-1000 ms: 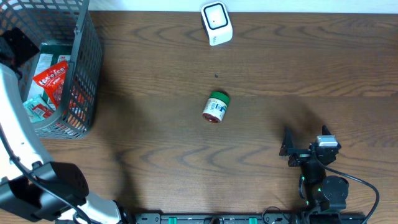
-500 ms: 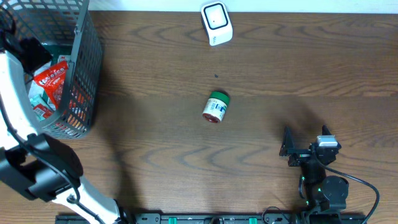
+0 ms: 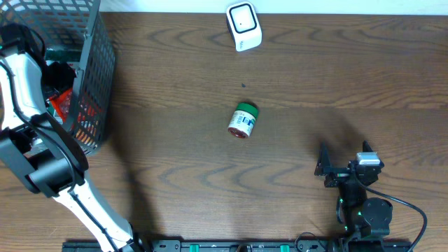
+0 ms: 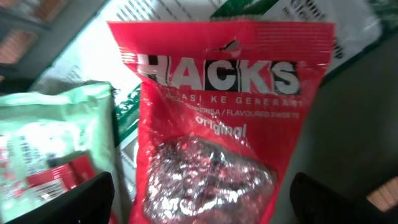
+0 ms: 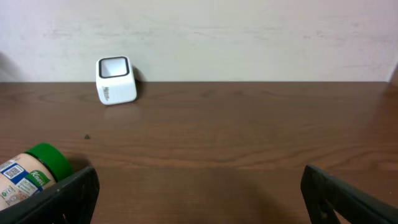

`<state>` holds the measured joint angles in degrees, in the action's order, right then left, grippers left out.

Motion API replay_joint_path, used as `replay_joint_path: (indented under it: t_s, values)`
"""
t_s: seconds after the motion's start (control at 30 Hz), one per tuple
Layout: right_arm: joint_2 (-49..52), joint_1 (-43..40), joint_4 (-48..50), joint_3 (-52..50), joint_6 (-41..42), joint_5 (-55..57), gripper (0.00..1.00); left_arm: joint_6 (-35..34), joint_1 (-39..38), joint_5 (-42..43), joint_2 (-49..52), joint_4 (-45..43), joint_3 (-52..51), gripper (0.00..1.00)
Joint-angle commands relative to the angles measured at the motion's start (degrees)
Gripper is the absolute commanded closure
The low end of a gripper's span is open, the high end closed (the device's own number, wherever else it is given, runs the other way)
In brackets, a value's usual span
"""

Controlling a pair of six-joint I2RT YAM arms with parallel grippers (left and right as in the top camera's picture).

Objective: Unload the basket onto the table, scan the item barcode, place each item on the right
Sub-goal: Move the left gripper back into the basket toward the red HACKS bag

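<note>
Left wrist view: hovering with left pincer (image 4: 205,202) spread wide over Hacks packet (image 4: 217,124), ready to grab (right pincer (image 5: 199,199) idle, likewise apart).

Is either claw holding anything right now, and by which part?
Nothing is held. The left claw stands open over the red HACKS bag in the basket, not gripping it; the right claw is open and empty above the table.

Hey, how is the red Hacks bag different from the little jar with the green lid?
The Hacks bag is a red pouch; the jar is a round container with a green lid. The bag lies in the wire basket among other packets; the jar lies on its side, alone on the table. Both carry printed labels.
</note>
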<state>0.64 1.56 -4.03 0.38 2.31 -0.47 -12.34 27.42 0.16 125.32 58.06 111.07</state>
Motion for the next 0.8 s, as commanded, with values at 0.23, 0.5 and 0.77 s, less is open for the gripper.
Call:
replay_joint_path:
  t_s: [0.23, 0.5, 0.77]
  values:
    - [-0.26, -0.24, -0.17, -0.09, -0.24, -0.04, 0.01, -1.90, -0.50, 0.90, 3.08, -0.72, -3.13, 0.10]
    - [-0.26, -0.24, -0.17, -0.09, -0.24, -0.04, 0.01, -1.88, -0.55, 0.92, 3.08, -2.25, -5.42, 0.34]
    - [-0.26, -0.24, -0.17, -0.09, -0.24, -0.04, 0.01, -1.62, -0.48, 0.92, 2.71, -2.43, -5.16, 0.73]
